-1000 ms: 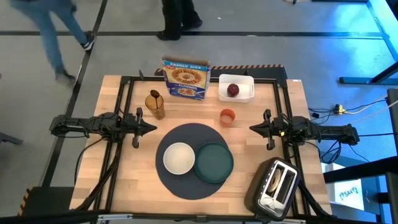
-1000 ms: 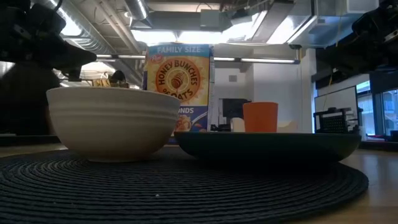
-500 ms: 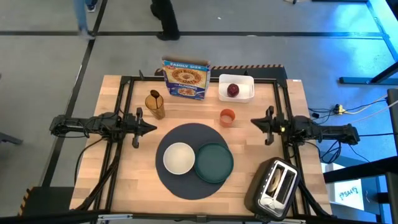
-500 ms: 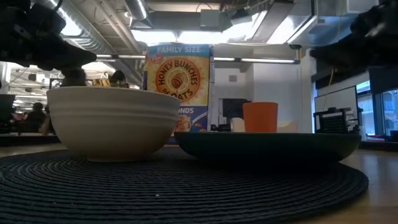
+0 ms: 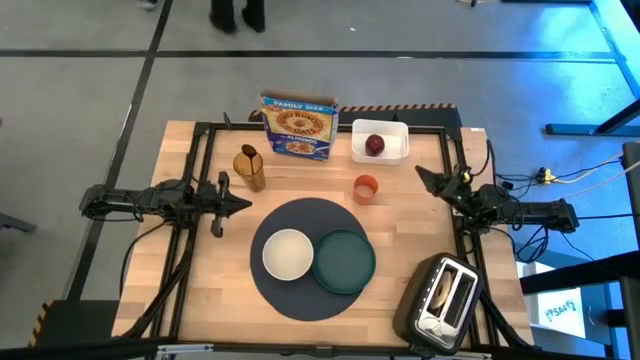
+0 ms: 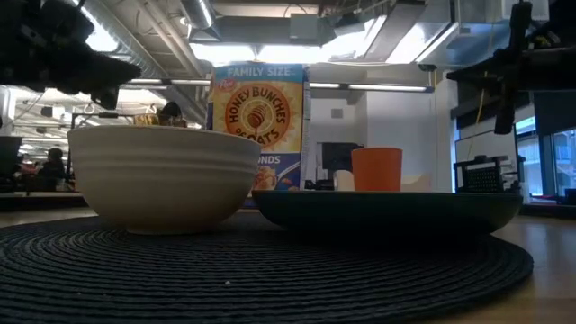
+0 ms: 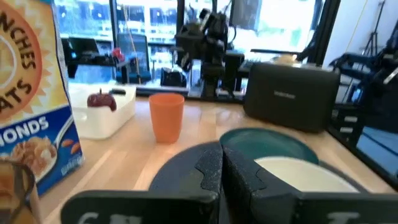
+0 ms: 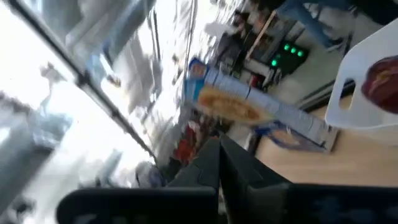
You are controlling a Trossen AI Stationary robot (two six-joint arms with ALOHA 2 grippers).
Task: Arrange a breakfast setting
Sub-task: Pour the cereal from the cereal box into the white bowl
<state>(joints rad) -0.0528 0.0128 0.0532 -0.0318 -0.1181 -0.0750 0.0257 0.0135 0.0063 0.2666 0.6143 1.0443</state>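
The round dark grey mat (image 5: 300,295) lies at the table's middle. On it stand the white bowl (image 5: 287,254) and the dark green plate (image 5: 344,262). The small orange cup (image 5: 365,188) stands beyond the mat. The red apple (image 5: 374,145) lies in the white tub (image 5: 396,140) at the far edge. A clear cup with brown contents (image 5: 249,168) stands far left of the mat. A bagel shows in the toaster's slot. My left gripper (image 5: 247,205) hovers shut left of the mat; its wrist view (image 7: 222,163) shows the fingers together. My right gripper (image 5: 419,171) hovers shut right of the orange cup, pointing toward the far left (image 8: 219,149).
A cereal box (image 5: 298,125) stands upright at the far edge beside the tub. The black-and-silver toaster (image 5: 446,297) sits at the near right corner. A dark frame (image 5: 200,135) runs round the table top. Bare wood lies to either side of the mat.
My right gripper has swung toward the table's far edge and turned, and now points slantwise toward the white tub and cereal box instead of straight at the table's left. It stays shut. A person beyond the table has walked off.
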